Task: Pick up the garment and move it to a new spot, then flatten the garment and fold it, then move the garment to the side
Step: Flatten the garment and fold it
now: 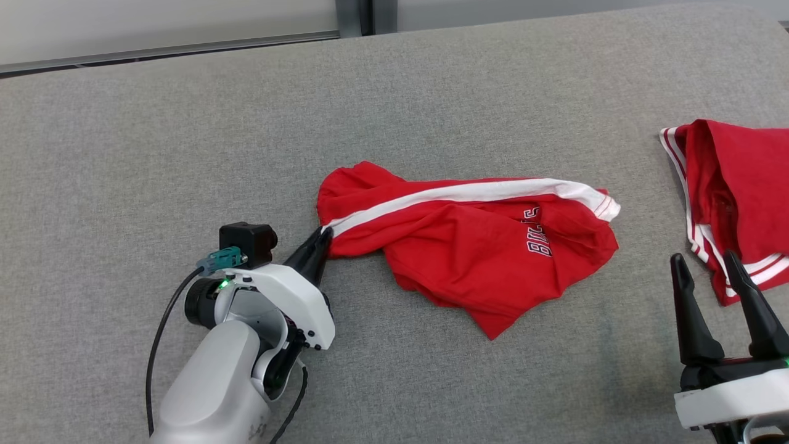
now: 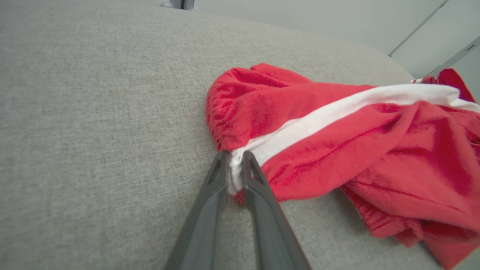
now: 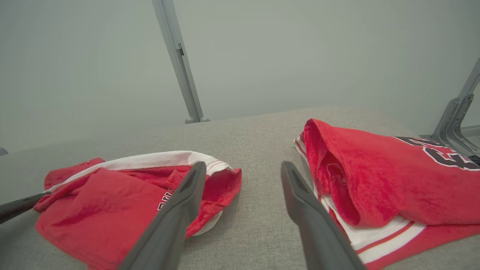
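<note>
The pick-up is in hand: the left fingers [image 2: 210, 210] pinch an edge of the garment [image 2: 337, 157] between them, the right fingers [image 1: 690, 314] stand spread, so next should come a right-hand grip on its other end.

garment [image 1: 456, 259] lettering [image 1: 537, 233] half-hidden in folds, second garment [image 1: 736, 185] cut by edge

I see a grey woven-fabric worktop [image 1: 185, 123]; toward its right side lies a folded red jersey with white striped trim [image 1: 733, 185].

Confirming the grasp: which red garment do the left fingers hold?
The central crumpled red white-striped garment, pinched at its stripe end; the folded red garment lies apart, far right.
</note>
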### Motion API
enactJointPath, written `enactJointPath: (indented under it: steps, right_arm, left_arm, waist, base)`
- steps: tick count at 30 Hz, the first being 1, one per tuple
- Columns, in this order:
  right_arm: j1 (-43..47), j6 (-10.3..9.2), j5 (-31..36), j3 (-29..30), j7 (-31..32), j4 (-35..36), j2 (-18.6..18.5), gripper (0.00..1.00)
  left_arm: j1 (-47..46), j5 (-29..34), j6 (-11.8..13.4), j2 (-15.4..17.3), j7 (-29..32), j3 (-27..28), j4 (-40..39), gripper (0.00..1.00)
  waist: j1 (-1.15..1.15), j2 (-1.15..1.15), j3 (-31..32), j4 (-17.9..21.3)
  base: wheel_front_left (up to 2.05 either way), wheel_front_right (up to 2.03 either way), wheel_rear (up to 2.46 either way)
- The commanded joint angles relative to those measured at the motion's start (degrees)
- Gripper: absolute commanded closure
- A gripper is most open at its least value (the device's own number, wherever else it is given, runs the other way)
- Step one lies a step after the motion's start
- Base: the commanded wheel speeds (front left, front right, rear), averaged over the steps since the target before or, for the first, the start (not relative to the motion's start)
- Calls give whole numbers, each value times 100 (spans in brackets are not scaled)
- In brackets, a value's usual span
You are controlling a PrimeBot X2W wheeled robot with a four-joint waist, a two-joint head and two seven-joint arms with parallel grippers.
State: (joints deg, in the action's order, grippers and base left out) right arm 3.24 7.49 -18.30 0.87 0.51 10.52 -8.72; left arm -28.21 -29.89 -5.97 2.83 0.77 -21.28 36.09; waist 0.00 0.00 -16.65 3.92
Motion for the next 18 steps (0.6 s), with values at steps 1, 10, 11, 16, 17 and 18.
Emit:
enactJointPath:
  steps: [1, 10, 11, 16, 17, 18]
  right_arm:
    - [-55, 0, -20, 36, 25, -67, -55, 0]
    - [-752, 0, -515, -345, -24, -980, -240, 0]
    - [-898, 0, -582, -421, -49, -1105, -245, 0]
    - [-1546, 0, -928, -670, -124, -1825, -284, 0]
    - [-1638, 0, -1035, -724, -87, -1970, -279, 0]
    - [-1724, 0, -1108, -784, -64, -2097, -292, 0]
  left_arm:
    - [-104, -29, -12, 34, -61, -20, 47, 100]
    - [-372, -50, -60, 25, -316, -287, 250, 100]
    - [-404, -53, -66, 26, -330, -312, 262, 100]
    - [-496, -141, -86, 25, -425, -487, 318, 100]
    - [-513, -166, -87, 28, -455, -517, 336, 100]
    - [-518, -201, -80, 26, -469, -550, 350, 100]
  waist:
    - [0, 0, -13, -11]
    - [0, 0, -205, -193]
    - [0, 0, -228, -210]
    - [0, 0, -322, -317]
    - [0, 0, -330, -334]
    - [0, 0, -339, -347]
  base:
    - [0, 0, 0]
    - [0, 0, 0]
    - [0, 0, 0]
    - [0, 0, 0]
    - [0, 0, 0]
    - [0, 0, 0]
